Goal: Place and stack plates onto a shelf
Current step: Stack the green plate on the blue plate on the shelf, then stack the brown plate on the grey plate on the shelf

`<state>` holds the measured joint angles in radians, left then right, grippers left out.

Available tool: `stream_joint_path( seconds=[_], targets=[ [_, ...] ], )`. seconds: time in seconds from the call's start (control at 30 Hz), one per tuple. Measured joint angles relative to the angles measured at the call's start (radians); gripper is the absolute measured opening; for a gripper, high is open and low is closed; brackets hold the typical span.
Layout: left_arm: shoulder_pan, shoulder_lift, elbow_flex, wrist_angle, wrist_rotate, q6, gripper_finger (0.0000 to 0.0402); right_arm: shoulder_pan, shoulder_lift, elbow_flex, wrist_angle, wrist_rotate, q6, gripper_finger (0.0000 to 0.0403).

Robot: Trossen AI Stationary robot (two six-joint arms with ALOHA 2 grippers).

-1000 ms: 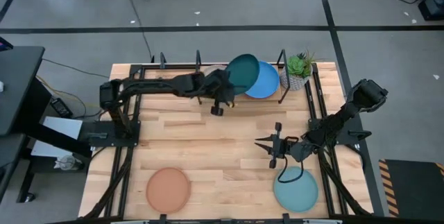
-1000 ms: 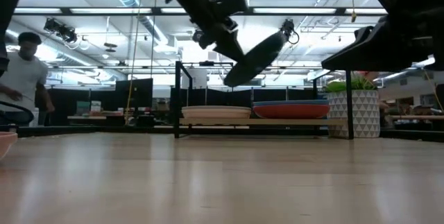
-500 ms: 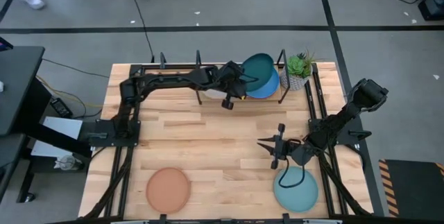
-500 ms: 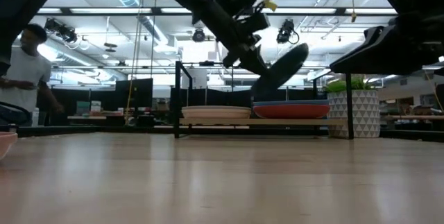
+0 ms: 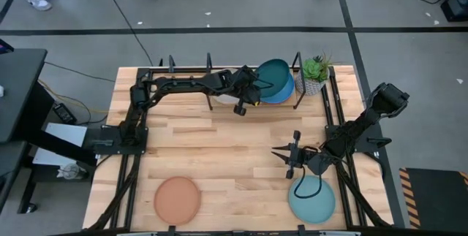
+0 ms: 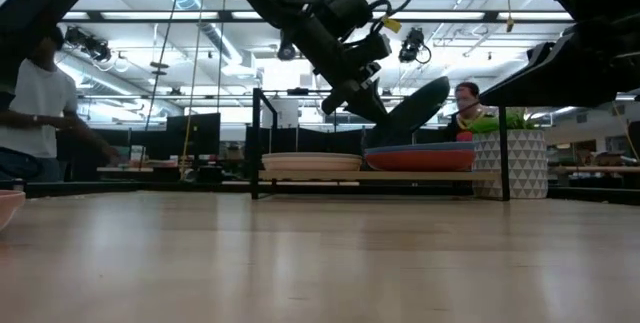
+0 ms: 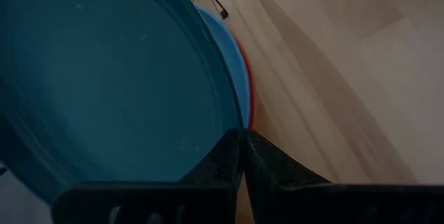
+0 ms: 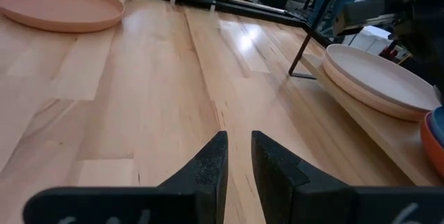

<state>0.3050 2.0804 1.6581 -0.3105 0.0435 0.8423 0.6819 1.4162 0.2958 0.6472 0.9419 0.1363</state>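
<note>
My left gripper reaches over the black rod shelf at the table's far edge and is shut on the dark teal plate. That plate hangs tilted over the blue plate, which lies on an orange plate on the shelf's right half. A cream plate lies on the left half. The terracotta plate and the light aqua plate rest flat on the table's near side. My right gripper hovers open just beyond the aqua plate. My left gripper pinches the dark teal plate by its rim on the side toward the table's left and near edges, one finger on each face. The fingers come slanting down from the left. The plate is tilted, its held edge low by the blue plate, its far edge raised.
A small green plant in a patterned pot stands right of the shelf, close to the teal plate. The shelf's upright posts stand beside the stacks. Bare wood lies in the table's middle. People move in the room behind.
My left gripper has carried the dark teal plate toward the table's right and far edge and down, from in front of the shelf's middle to over the blue plate. The plate stays tilted, and its low edge now reaches the stack. My right arm has kept still.
</note>
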Motion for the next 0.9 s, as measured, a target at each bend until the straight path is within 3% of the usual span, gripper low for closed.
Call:
stream_joint_path(
  seconds=[0.33, 0.7, 0.9],
  targets=[
    [-0.001, 0.0, 0.0, -0.008, -0.025, -0.027, 0.0032, 0.0, 0.0, 0.0, 0.0, -0.002, 0.0, 0.0071],
    [-0.001, 0.0, 0.0, -0.009, -0.117, -0.12, 0.0135, 0.0, 0.0, 0.0, 0.001, -0.002, -0.018, 0.0071],
    [-0.031, -0.061, -0.001, -0.051, -0.17, -0.12, 0.0155, -0.006, 0.0, 0.0, 0.011, -0.001, -0.058, 0.0071]
  ],
)
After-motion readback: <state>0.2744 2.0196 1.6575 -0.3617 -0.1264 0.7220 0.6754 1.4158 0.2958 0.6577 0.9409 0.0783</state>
